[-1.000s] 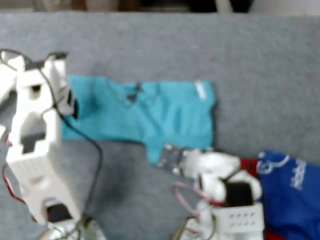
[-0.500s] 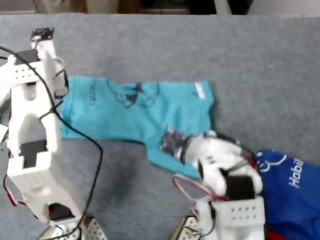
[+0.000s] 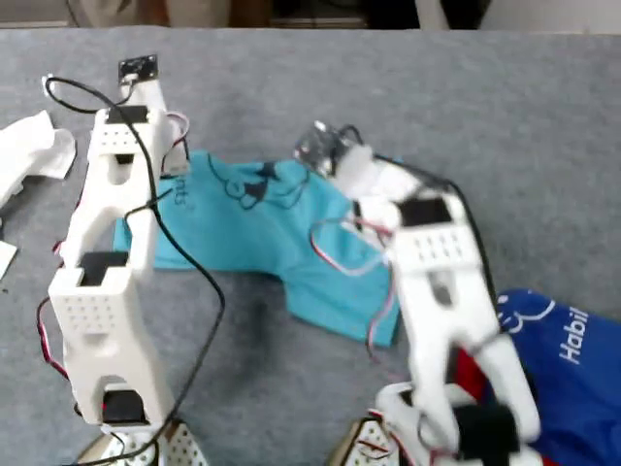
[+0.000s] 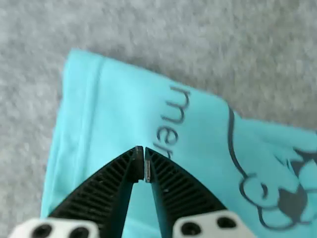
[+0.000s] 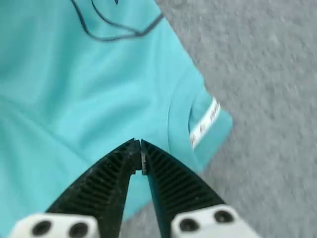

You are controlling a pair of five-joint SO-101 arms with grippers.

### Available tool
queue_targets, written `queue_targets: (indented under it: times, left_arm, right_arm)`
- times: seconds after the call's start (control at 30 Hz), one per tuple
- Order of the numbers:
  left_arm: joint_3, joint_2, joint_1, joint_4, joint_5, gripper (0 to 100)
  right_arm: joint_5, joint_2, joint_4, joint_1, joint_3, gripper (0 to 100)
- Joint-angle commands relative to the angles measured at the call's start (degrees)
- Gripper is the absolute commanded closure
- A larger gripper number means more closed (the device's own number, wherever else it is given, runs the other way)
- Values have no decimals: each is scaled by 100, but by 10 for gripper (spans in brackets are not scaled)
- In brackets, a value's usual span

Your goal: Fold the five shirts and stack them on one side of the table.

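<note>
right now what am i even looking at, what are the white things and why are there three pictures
These are two small white robot arms side by side, the left arm and the right arm, at a grey table. The high view comes from a fixed camera looking down over everything. The other two views come from a camera on each arm's wrist, so the black ridged fingers there are that arm's own: the left gripper and the right gripper. Both are shut, over a teal shirt lying on the table; whether they pinch its cloth I cannot tell. A blue shirt lies by the right arm's base, and something white at the table's left edge.
</note>
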Motion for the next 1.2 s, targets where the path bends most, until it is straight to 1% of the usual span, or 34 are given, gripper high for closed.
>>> queue_targets:
  times: [0.0,0.17,0.3,0.43,0.6,0.73,0.87,1.0,1.1,1.17]
  left_arm:
    - [-264,57,-193,-264,70,980]
    - [-264,435,-448,-360,70,980]
    - [-255,681,-598,-299,44,980]
    - [-316,787,-949,202,44,980]
    - [-299,734,-1380,413,26,980]
    - [-589,725,-1521,1020,26,980]
    - [-1301,725,-1301,1538,26,980]
    - [-2479,734,-862,2048,26,980]
    - [-3323,743,-580,2611,26,980]
    - [-3754,769,-475,3077,-105,980]
  right_arm:
    - [-167,1244,-360,-119,-945,992]
    - [-545,3081,-413,84,-2176,993]
    - [-721,3960,-237,330,-2888,993]
    - [-721,4470,-167,664,-3222,993]
    - [-721,4558,-185,813,-3424,993]
    - [-668,4567,-202,822,-3415,993]
    - [-457,4505,-149,655,-3451,993]
    - [-440,4101,88,497,-3451,993]
    - [-440,3626,246,497,-3459,993]
    - [-422,3222,360,497,-3459,993]
